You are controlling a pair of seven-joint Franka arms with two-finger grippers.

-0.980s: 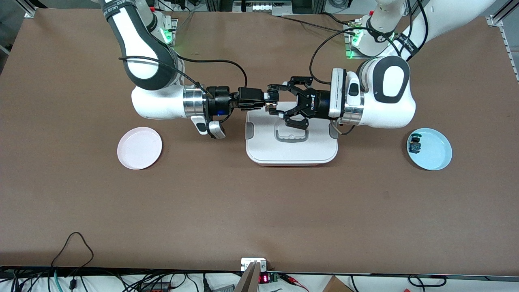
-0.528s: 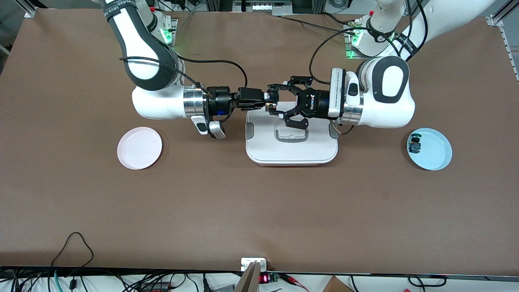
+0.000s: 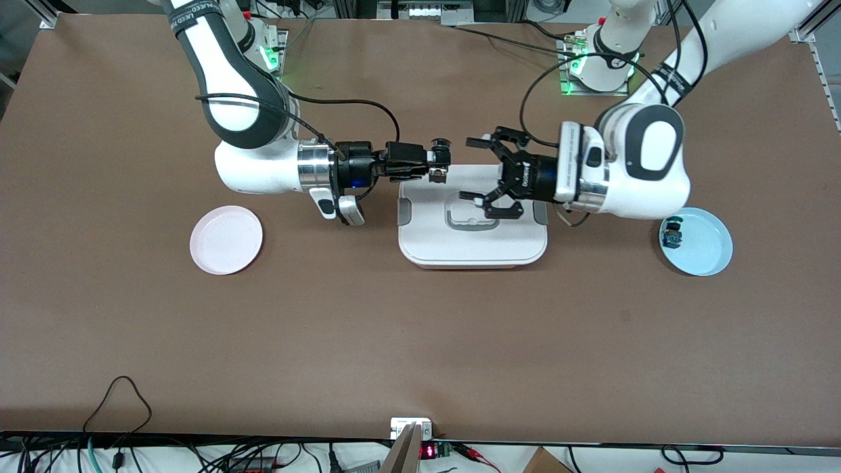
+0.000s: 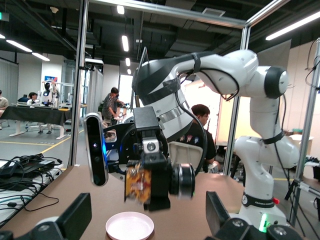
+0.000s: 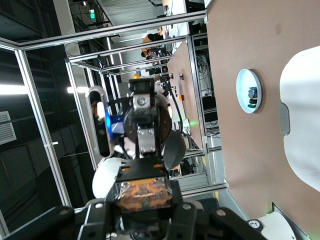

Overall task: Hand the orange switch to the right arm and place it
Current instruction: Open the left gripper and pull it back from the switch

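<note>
The orange switch (image 3: pixel 437 172) hangs in the air, pinched between the slim black fingers of my right gripper (image 3: pixel 435 163), which is shut on it. They are over the white box's edge toward the right arm's end. In the right wrist view the orange switch (image 5: pixel 142 195) fills the jaws. My left gripper (image 3: pixel 468 169) is open over the box and stands apart from the switch. In the left wrist view the orange switch (image 4: pixel 138 182) shows in the other gripper, past my left gripper's (image 4: pixel 146 215) spread fingers (image 4: pixel 75 217).
A white lidded box (image 3: pixel 473 246) with a handle sits at mid-table under both grippers. A pink plate (image 3: pixel 226 240) lies toward the right arm's end. A blue plate (image 3: pixel 706 256) toward the left arm's end holds a small black-blue part (image 3: pixel 671 234).
My left gripper has opened, let go of the switch and drawn back toward the left arm's end. The right gripper has stayed in place, still shut on the switch.
</note>
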